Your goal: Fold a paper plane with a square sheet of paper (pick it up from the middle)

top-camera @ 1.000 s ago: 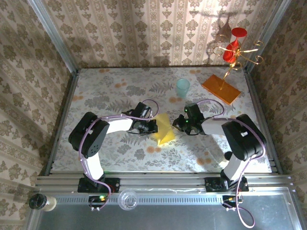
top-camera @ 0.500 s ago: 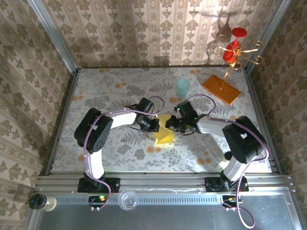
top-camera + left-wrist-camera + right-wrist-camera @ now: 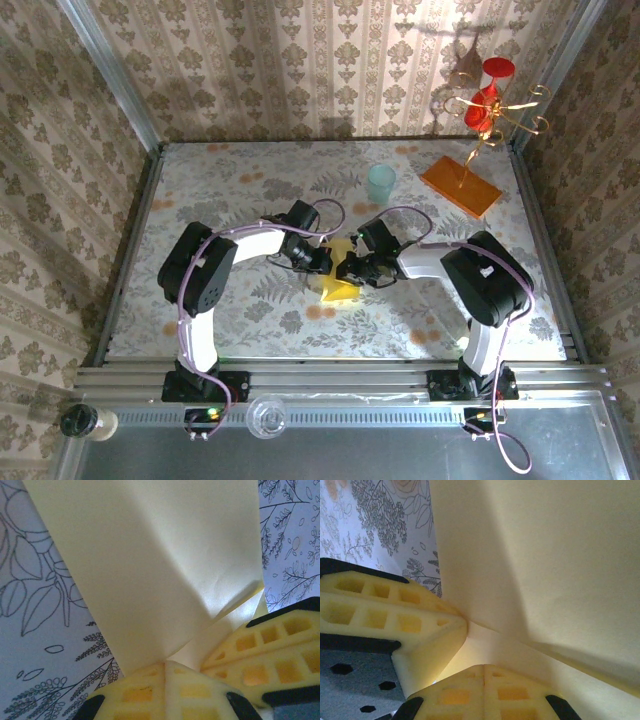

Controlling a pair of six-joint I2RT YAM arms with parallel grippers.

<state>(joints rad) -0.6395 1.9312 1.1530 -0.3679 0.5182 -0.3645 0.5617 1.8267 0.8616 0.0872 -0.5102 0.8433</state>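
The left gripper [image 3: 165,670] sits on the near side of the pale teal plastic cup [image 3: 380,183] and a little to its left. Its jaws are pressed shut, tips down on the thin, matte yellow paper sheet [image 3: 340,288]. That sheet, partly folded and tented along a ridge, lies nearer the arms than the cup. The right gripper [image 3: 484,672], also closed, almost touches the other's tip. Whether either pinches a layer of paper is hard to tell. I judge that a centre crease is being pressed. Next, the tips should run along the fold without dragging the sheet.
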